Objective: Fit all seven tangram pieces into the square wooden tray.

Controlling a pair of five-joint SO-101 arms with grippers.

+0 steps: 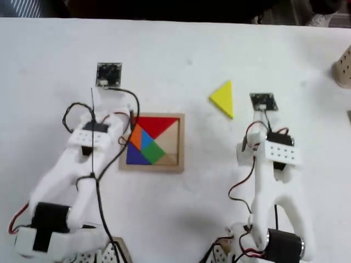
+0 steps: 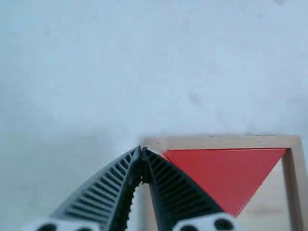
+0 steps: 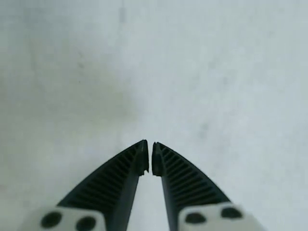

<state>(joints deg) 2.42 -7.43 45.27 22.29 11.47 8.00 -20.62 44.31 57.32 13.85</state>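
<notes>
Mostly packed, by the look of it: wooden tray point(image 1: 151, 167) at mid-bench, red triangle point(image 1: 156, 126) bedded along its far side, orange, blue and green pieces crowded at its left, bare wood showing at its right. Left to place, at least: yellow triangle point(image 1: 224, 97), flat on the bench point(image 1: 55, 55), right of the tray, farther off, apart from it. Left jaws pressed together, empty, tips at the tray's far left corner, just beside the red triangle. Right jaws likewise pressed together, pinching nothing, over bare bench, yellow triangle near on their left, untouched.
</notes>
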